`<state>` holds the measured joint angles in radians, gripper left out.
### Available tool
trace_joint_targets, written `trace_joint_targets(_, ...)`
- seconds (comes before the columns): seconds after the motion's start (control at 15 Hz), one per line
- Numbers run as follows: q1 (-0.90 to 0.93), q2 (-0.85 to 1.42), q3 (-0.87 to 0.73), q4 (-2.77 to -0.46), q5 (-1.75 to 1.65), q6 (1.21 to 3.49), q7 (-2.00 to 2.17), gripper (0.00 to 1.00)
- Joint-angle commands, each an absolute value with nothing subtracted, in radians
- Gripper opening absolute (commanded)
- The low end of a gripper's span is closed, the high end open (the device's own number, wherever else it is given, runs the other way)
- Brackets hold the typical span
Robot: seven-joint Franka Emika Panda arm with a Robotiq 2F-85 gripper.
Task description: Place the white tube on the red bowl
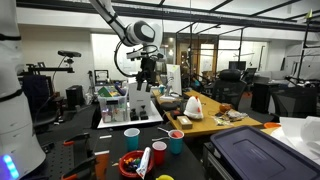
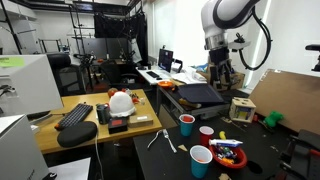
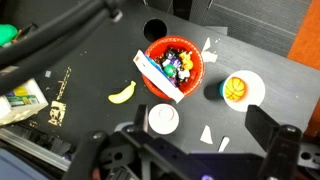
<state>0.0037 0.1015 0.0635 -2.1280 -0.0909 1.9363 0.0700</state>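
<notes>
The red bowl (image 3: 185, 52) holds small yellow, green and dark pieces. The white tube (image 3: 157, 77) lies slanted across the bowl's left rim, both ends out over the edge. Both show in both exterior views, the bowl (image 1: 130, 165) (image 2: 229, 154) with the tube (image 1: 143, 160) (image 2: 224, 145) resting on it. My gripper (image 3: 200, 125) is open and empty, high above the table, with the bowl below and ahead of the fingers. It hangs well above the cups in both exterior views (image 1: 147, 66) (image 2: 222, 70).
A red cup (image 3: 163, 120) stands just below the bowl. A blue cup with an orange ball (image 3: 237, 90) is to its right, and a yellow banana (image 3: 122, 93) to its left. White scraps (image 3: 206, 133) lie on the dark table.
</notes>
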Motion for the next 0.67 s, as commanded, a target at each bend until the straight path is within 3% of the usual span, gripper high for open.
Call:
trace_joint_targets(0.0, 0.026, 0.076, 0.055, -2.126, -0.104, 1.844, 0.088, 1.00)
trace_joint_targets(0.6, 0.032, 0.082, 0.055, -2.144, -0.092, 1.824, 0.069, 1.00)
